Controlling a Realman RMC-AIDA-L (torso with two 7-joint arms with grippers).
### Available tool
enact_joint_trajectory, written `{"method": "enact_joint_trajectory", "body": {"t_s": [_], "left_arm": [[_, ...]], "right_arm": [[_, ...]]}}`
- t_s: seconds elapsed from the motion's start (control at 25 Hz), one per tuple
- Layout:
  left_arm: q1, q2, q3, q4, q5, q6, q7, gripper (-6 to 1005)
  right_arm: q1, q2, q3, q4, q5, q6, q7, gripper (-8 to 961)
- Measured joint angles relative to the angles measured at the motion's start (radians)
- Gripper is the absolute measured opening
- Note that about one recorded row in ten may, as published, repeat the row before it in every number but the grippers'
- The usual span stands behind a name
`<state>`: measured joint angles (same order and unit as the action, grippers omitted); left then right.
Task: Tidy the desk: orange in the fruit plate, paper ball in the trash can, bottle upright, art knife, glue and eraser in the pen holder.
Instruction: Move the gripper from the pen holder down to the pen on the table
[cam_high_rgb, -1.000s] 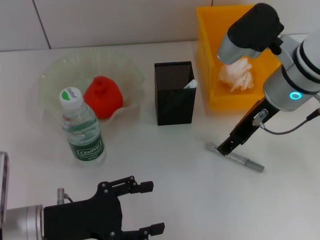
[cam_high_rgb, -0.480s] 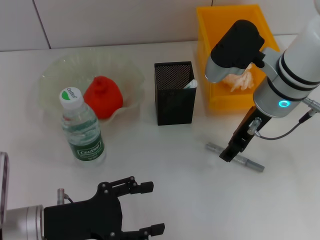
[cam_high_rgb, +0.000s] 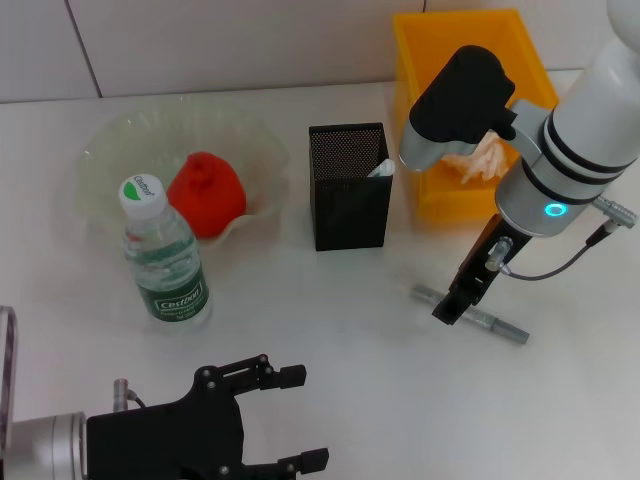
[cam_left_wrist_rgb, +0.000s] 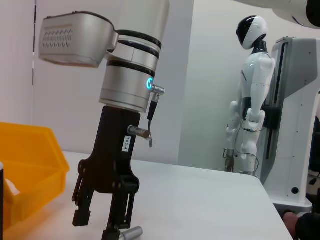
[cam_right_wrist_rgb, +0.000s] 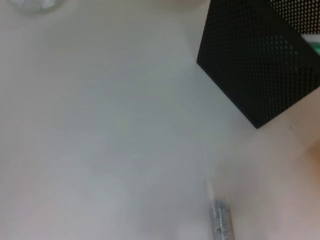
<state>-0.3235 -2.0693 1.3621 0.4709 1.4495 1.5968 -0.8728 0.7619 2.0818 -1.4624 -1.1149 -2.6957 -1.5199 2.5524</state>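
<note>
Half hidden: art knife (cam_high_rgb: 487, 320) (middle under fingers)
Right gripper (cam_high_rgb: 449, 311): lowered over knife, jaws apart
Left gripper (cam_high_rgb: 300, 417): parked low, open

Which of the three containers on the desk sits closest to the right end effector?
The yellow trash bin, holding the paper ball; the right end effector hangs just before it, farther from the black pen holder and fruit plate.

white desk (cam_high_rgb: 330, 340) bearing bottle (cam_high_rgb: 162, 257), art knife (cam_high_rgb: 480, 316)

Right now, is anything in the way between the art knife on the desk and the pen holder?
Nothing visible. The art knife lies on bare desk under the right gripper, and the stretch to the pen holder is open.
</note>
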Motion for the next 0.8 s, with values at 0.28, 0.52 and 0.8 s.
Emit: {"method": "enact_joint_trajectory", "body": {"t_s": [0.28, 0.52, 0.8], "left_arm": [[0.0, 0.0, 0.0, 0.002, 0.0, 0.0, 0.0, 787], [-0.001, 0.0, 0.0, 0.004, 0.0, 0.0, 0.0, 787], [-0.003, 0.0, 0.0, 0.002, 0.0, 0.0, 0.0, 786]], "right_arm": [[0.025, 0.001, 0.0, 0.054, 0.001, 0.015, 0.002, 711], [0.028, 0.003, -0.001, 0.066, 0.002, 0.018, 0.002, 703], [0.03, 0.003, -0.003, 0.081, 0.003, 0.03, 0.002, 465]]}}
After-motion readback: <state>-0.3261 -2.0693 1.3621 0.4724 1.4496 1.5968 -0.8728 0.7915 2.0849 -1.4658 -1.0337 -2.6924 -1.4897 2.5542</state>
